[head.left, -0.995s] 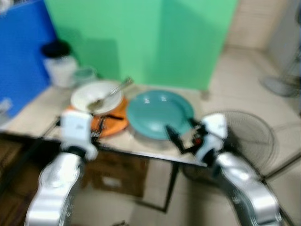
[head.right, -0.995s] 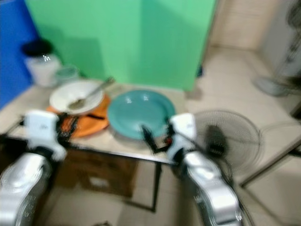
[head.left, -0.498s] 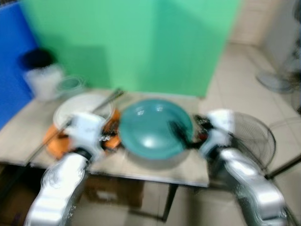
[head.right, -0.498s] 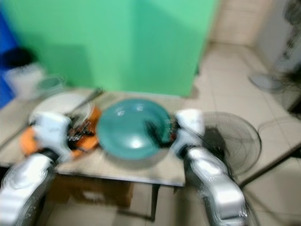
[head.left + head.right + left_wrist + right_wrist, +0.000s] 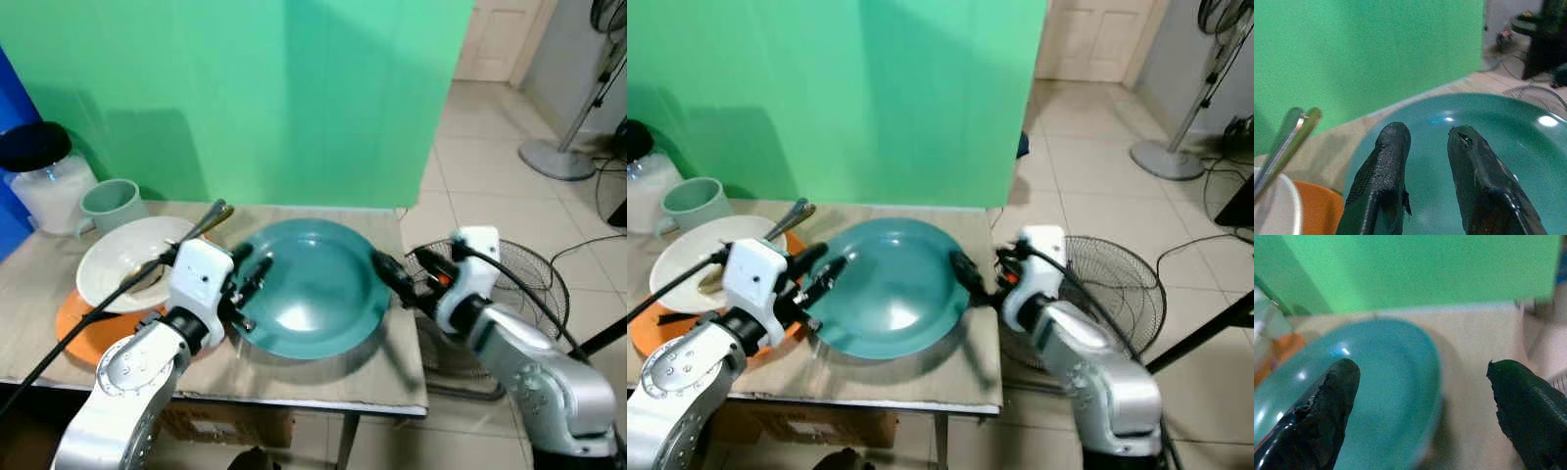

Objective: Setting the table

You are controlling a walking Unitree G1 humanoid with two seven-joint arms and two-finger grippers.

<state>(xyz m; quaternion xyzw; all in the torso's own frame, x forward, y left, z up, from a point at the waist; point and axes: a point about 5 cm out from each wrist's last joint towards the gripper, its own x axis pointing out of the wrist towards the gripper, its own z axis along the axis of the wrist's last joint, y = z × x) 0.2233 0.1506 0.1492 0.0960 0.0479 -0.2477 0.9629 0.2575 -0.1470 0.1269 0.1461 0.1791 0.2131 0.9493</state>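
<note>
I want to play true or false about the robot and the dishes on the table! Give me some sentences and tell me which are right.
1. The big teal plate lies on the table between the two grippers. True.
2. The white bowl sits on a blue plate. False: it sits on an orange plate.
3. The right gripper has its fingers spread wide apart beside the teal plate's edge. True.
4. The green mug is lying on the floor. False: it stands on the table next to a jar with a black lid.
5. The left gripper is holding a spoon. False: its fingers hover over the teal plate with nothing between them.
</note>
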